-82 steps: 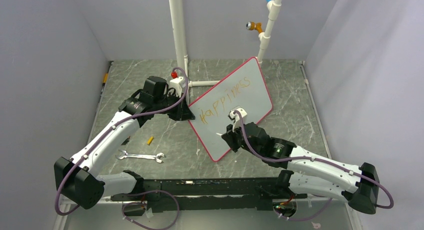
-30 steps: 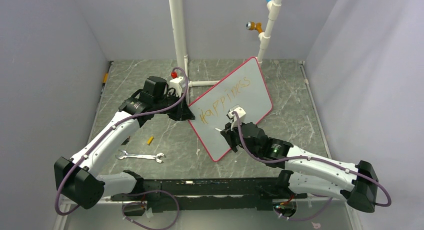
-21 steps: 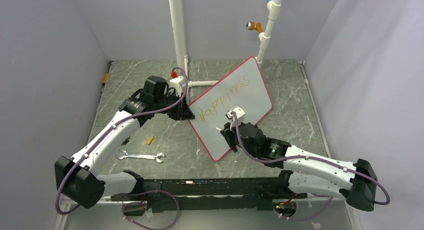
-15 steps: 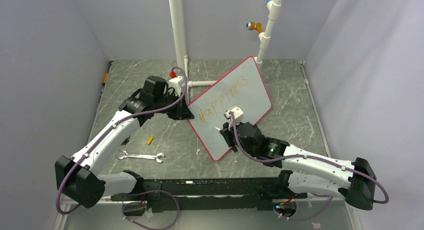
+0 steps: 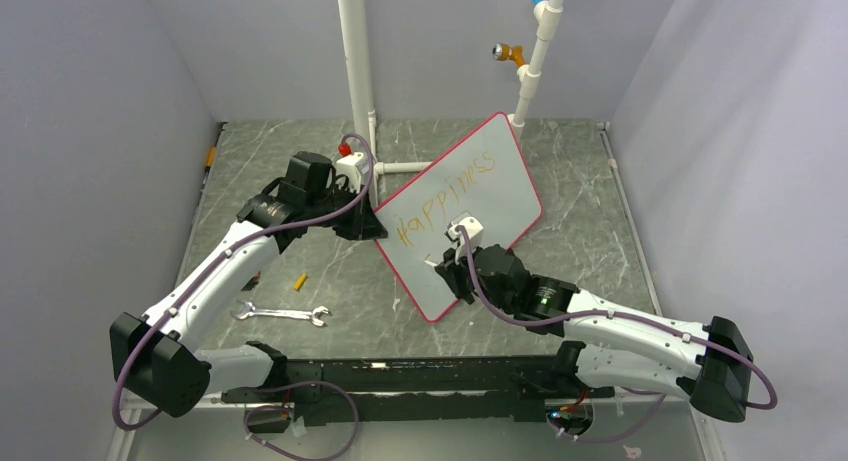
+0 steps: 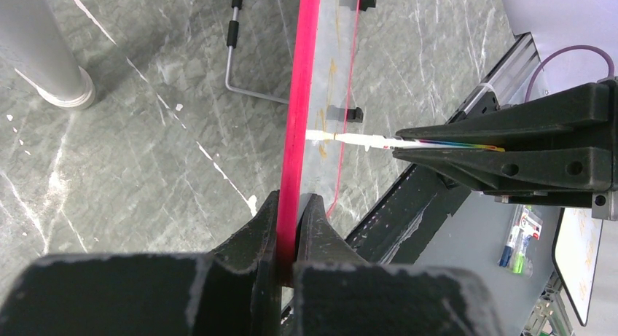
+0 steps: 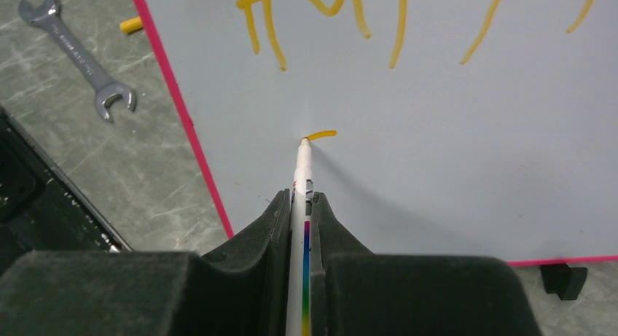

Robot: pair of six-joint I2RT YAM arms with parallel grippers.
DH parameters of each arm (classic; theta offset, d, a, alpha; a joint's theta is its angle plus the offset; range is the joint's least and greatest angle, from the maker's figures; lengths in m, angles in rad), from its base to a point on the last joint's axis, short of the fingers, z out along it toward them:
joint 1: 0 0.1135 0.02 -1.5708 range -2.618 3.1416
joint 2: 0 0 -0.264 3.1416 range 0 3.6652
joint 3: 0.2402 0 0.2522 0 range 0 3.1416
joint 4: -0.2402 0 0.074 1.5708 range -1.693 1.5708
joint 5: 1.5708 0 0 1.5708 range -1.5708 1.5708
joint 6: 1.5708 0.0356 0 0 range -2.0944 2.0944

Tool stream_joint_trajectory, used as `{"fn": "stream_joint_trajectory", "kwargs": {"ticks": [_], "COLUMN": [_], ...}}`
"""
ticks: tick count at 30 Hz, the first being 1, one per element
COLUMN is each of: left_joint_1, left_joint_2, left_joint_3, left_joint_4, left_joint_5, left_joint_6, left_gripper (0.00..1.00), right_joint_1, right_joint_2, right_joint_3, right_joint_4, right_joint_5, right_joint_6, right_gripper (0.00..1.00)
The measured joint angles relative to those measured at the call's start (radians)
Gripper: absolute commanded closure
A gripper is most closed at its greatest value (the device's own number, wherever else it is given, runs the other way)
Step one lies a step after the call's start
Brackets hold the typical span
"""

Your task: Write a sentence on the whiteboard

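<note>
Left gripper clamps whiteboard's red edge to brace it against pen pressure; right gripper pinches the marker, tip on board under the sentence's first line.

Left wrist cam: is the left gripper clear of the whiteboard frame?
No, the left gripper is shut on the whiteboard, pinching its red frame edge.

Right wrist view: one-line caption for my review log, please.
Right gripper, jaws shut on a marker, tip on the whiteboard at a short orange stroke below the lettering.
</note>
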Motion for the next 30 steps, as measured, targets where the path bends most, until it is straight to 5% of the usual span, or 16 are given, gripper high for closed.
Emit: {"fn": "stream_joint_trajectory", "kwargs": {"ticks": [16, 30], "left_joint_1": [0.001, -0.005], "left_joint_2": [0.003, 0.003], "left_joint_3": [0.0, 0.003], "left_joint_4": [0.001, 0.008], "left_joint_5": [-0.001, 0.0], "left_joint_6": [0.0, 0.001], "left_gripper": [1.0, 1.0], "right_joint_1": [0.0, 0.006], "right_joint_2": [0.014, 0.008], "right_joint_3": [0.002, -0.005], "right_joint_4": [-0.017, -0.216], "right_joint_5": [-0.022, -0.026], "right_joint_6": [0.036, 0.116], "right_gripper": [1.0, 1.0]}}
